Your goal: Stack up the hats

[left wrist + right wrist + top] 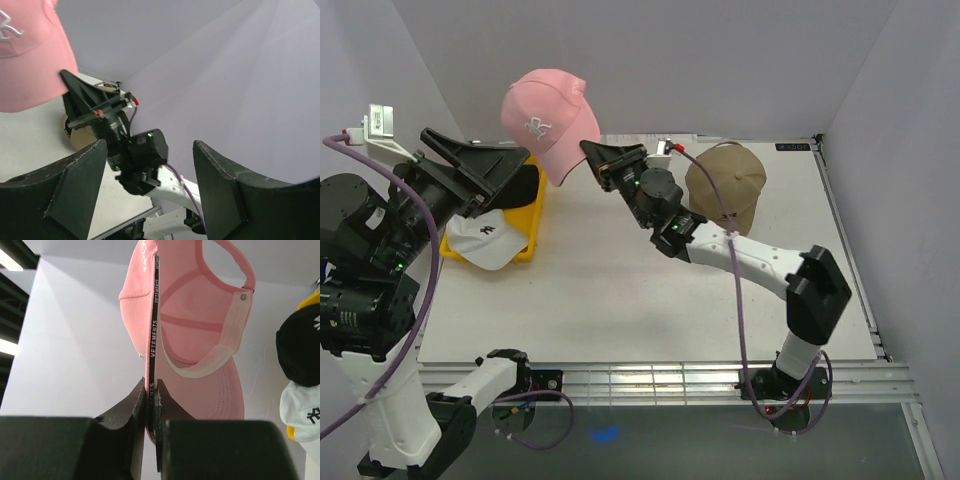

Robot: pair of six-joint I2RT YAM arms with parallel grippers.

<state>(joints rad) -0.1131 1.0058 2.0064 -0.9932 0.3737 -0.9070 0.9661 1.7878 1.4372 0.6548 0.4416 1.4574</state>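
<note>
The pink hat (548, 120) hangs in the air at the back, above the table, with my right gripper (588, 152) shut on its rim. In the right wrist view the black inner band of the pink hat (195, 315) sits pinched between the fingers of my right gripper (151, 390). A tan hat (725, 185) rests on the table at the back right. On the yellow tray (528, 250) lie a white hat (485, 238) and a black hat (528, 188), the latter partly hidden. My left gripper (505, 175) hovers open above the tray, holding nothing.
White walls close in the back and both sides of the table. The right arm (760, 262) stretches diagonally across the middle. In the left wrist view the left gripper (150, 170) faces the right arm's wrist (142, 152) and the pink hat (25, 55).
</note>
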